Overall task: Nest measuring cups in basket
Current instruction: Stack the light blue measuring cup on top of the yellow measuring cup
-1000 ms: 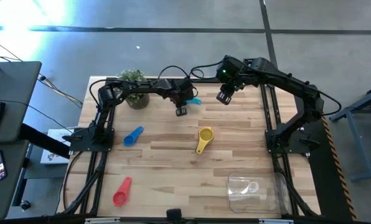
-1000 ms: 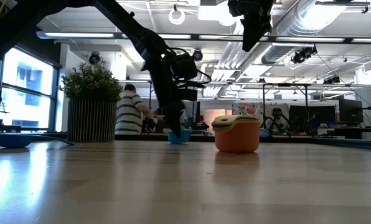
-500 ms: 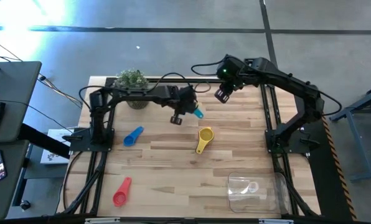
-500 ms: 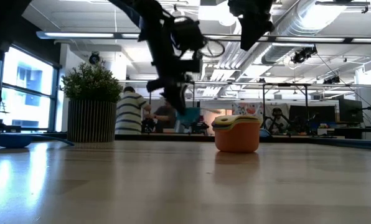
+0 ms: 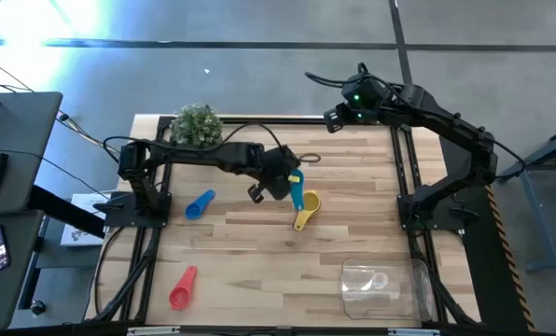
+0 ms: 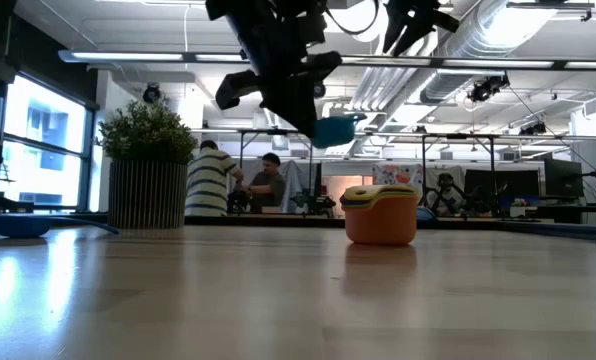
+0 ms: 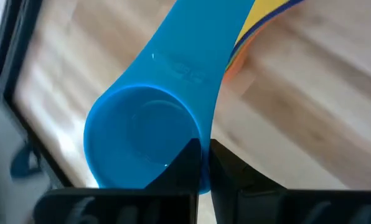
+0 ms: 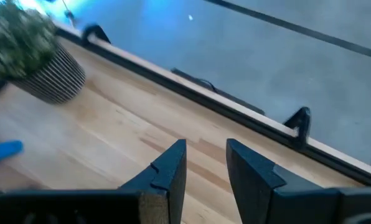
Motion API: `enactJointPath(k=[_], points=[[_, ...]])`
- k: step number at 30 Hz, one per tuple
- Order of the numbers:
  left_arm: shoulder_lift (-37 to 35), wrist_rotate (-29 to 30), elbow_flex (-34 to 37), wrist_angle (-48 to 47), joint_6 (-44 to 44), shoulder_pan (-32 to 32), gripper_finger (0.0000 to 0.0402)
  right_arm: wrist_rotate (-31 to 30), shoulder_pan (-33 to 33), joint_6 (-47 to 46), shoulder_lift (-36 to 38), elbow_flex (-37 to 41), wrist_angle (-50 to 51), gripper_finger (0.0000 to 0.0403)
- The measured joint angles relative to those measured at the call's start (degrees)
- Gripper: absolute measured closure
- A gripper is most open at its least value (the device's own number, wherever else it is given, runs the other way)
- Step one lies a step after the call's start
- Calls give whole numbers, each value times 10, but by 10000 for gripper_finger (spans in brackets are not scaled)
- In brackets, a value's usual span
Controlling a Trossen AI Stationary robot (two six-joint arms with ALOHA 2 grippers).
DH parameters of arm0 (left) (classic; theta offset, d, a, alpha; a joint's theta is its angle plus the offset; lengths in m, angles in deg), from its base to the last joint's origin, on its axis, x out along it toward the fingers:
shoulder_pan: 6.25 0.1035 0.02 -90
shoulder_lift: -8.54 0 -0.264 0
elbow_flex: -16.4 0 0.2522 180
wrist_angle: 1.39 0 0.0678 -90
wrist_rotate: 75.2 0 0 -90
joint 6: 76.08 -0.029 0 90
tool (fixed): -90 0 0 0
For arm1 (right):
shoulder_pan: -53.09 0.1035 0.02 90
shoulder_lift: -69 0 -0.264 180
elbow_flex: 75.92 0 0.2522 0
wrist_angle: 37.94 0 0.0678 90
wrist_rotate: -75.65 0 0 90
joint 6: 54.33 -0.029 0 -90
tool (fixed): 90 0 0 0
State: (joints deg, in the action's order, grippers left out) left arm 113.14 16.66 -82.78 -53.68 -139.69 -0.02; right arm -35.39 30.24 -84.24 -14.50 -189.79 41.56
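A teal measuring cup (image 7: 142,134) hangs in the air, with my left gripper (image 5: 290,185) shut on it just above the far side of a stack of nested cups with a yellow one on top (image 5: 306,207). The stack rests on its base mid-table (image 6: 381,215). A blue cup (image 5: 200,203) and a red cup (image 5: 182,287) lie on the left half of the table. The clear basket (image 5: 379,285) stands at the near right corner. My right gripper (image 8: 207,158) is open and hovers high over the far right edge, holding nothing. My left gripper pinches the wall of the teal cup's bowl (image 7: 202,163), to one side of the handle, one finger inside the bowl and one outside. The fingers slant down from the table's left. The cup is lifted clear, its handle (image 7: 204,37) pointing away from the gripper.
A potted plant (image 5: 197,123) stands at the far left corner. Black frame rails run along the table's left and right edges. People sit in the room behind the table (image 6: 213,180). Bare wood lies between the stack and the basket.
My left gripper has lifted the teal cup off the table by the far edge and carried it up and toward the near edge, over to the yellow stack, rolling its wrist on the way. My right gripper has risen slightly and rolled.
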Motion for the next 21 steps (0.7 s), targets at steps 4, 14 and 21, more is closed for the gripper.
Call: enactJointPath(k=[4,14,21], points=[[0,-18,0,10,-33,-19,392,0,1,-23,6,0,-8,297],[0,-37,0,76,-139,-36,392,-1,15,-63,3,0,-7,297],[15,-97,-1,107,-151,-21,392,-2,32,-63,3,0,-7,297]])
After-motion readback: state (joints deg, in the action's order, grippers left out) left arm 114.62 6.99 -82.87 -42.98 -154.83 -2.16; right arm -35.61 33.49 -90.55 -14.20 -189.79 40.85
